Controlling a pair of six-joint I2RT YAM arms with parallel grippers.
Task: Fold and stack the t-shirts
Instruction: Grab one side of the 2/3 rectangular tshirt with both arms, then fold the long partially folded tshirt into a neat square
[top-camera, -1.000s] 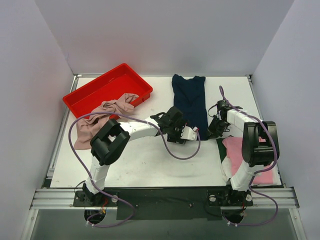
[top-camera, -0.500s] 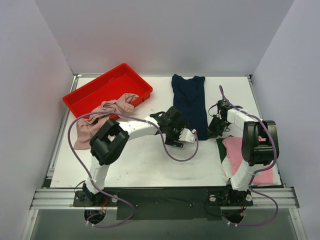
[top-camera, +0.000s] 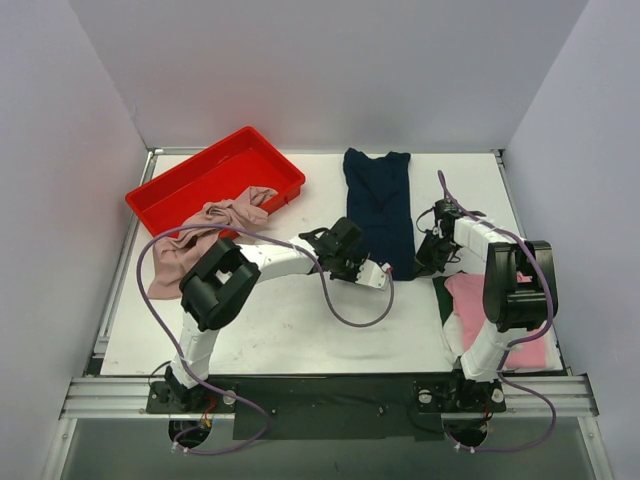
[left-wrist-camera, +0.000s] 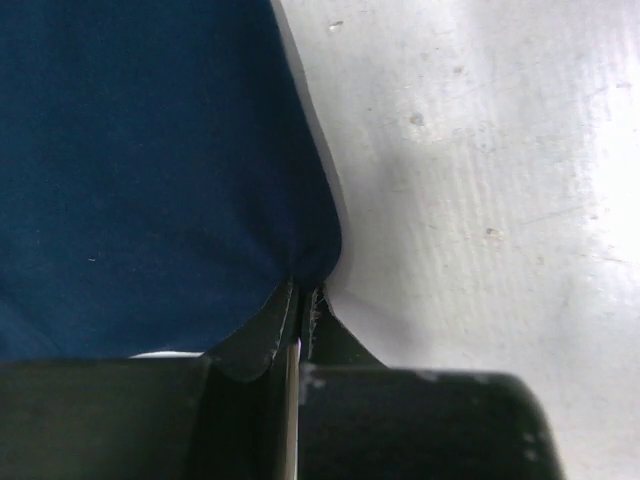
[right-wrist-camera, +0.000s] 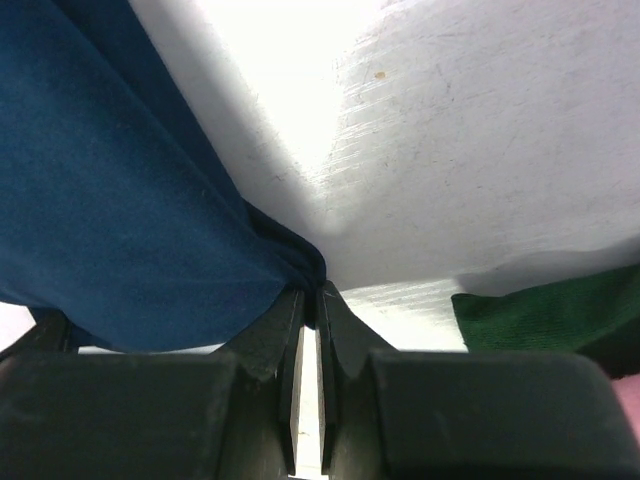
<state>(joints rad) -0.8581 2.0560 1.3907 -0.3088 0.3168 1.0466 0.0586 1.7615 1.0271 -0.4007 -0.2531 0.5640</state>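
The dark navy t-shirt (top-camera: 380, 205) lies lengthwise at the back middle of the table. My left gripper (top-camera: 390, 272) is at its near edge, and in the left wrist view the left gripper (left-wrist-camera: 305, 292) is shut on a corner of the navy cloth (left-wrist-camera: 150, 170). My right gripper (top-camera: 427, 262) holds the near right corner, where the right gripper (right-wrist-camera: 312, 292) is shut on a bunched fold of navy cloth (right-wrist-camera: 110, 200). The bright pink t-shirt (top-camera: 478, 300) lies at the near right, partly under the right arm. The beige-pink t-shirt (top-camera: 195, 240) drapes off the tray.
A red plastic tray (top-camera: 200, 175) stands at the back left, with the beige-pink shirt hanging over its near rim. A dark green cloth (right-wrist-camera: 545, 305) lies beside the pink shirt, by the right gripper. Purple cables loop from both arms over the table.
My left gripper was open at the navy shirt's near edge and has shut on the cloth. The right gripper stays shut on its corner.
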